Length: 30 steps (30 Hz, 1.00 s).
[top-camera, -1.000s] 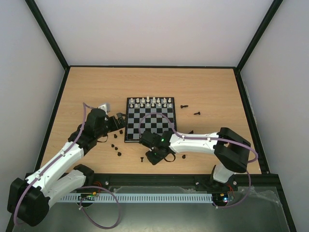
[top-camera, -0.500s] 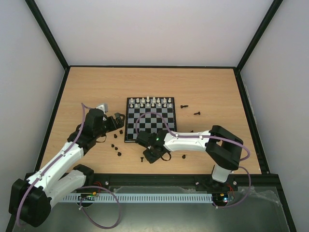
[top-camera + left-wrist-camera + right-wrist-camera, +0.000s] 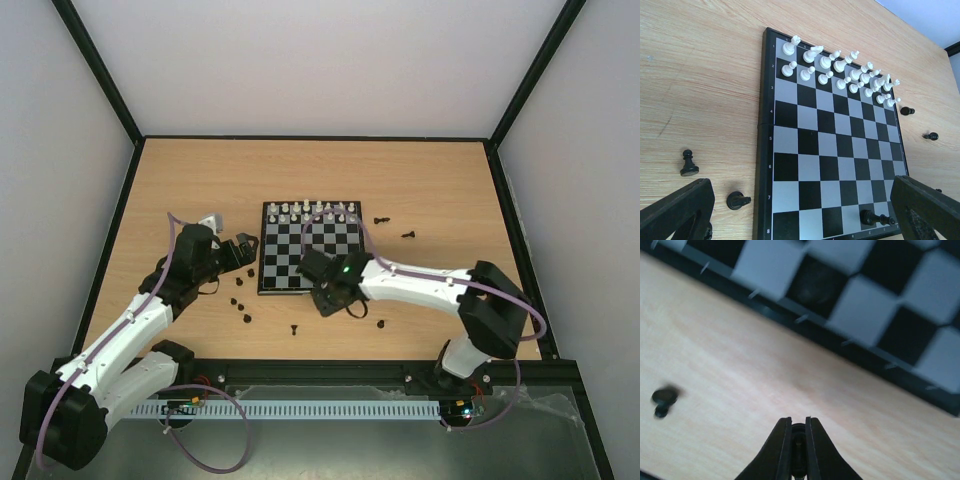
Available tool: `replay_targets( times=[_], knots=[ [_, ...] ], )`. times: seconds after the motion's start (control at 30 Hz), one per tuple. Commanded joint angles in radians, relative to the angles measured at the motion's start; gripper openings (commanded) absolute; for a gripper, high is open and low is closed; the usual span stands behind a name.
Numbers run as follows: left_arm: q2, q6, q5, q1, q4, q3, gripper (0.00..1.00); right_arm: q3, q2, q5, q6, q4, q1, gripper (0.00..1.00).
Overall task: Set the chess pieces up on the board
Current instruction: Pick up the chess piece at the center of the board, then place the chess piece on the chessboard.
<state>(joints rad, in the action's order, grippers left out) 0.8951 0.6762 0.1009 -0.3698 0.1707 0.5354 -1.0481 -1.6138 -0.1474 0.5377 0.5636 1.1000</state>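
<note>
The board (image 3: 300, 262) lies mid-table, with two rows of white pieces (image 3: 318, 211) on its far side; both also show in the left wrist view (image 3: 830, 150), (image 3: 840, 70). One black piece (image 3: 874, 218) stands upright on the board's near row. My right gripper (image 3: 330, 298) hovers over the table just off the board's near edge, shut on a small black chess piece (image 3: 798, 440). My left gripper (image 3: 248, 252) is wide open and empty at the board's left edge, its fingers (image 3: 675, 210) spread apart.
Loose black pieces lie on the wood: left of the board (image 3: 240, 300), (image 3: 688, 164), (image 3: 738, 200), in front of it (image 3: 295, 328), (image 3: 382, 322), (image 3: 662, 400), and right of it (image 3: 379, 219), (image 3: 408, 234). Black frame rails border the table.
My right gripper has risen from the table in front of the board and moved toward the board's near edge, still shut on the piece. The left arm has barely moved.
</note>
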Motion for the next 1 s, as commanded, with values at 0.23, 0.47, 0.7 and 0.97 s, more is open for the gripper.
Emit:
replay_targets(
  times=[0.23, 0.47, 0.7, 0.97],
  knots=[
    [0.015, -0.026, 0.024, 0.009, -0.014, -0.007, 1.0, -0.068, 0.038, -0.058, -0.025, 0.068, -0.263, 0.04],
    [0.026, -0.033, 0.027, 0.012, -0.017, -0.005, 0.99, -0.12, -0.044, -0.051, -0.048, 0.051, -0.298, 0.04],
    [0.034, -0.033, 0.031, 0.015, -0.026, -0.008, 0.99, -0.127, -0.098, -0.047, -0.053, 0.046, -0.299, 0.04],
    [0.056, -0.033, 0.037, 0.015, -0.041, -0.011, 0.99, -0.097, -0.112, -0.014, -0.057, 0.021, -0.299, 0.05]
  ],
)
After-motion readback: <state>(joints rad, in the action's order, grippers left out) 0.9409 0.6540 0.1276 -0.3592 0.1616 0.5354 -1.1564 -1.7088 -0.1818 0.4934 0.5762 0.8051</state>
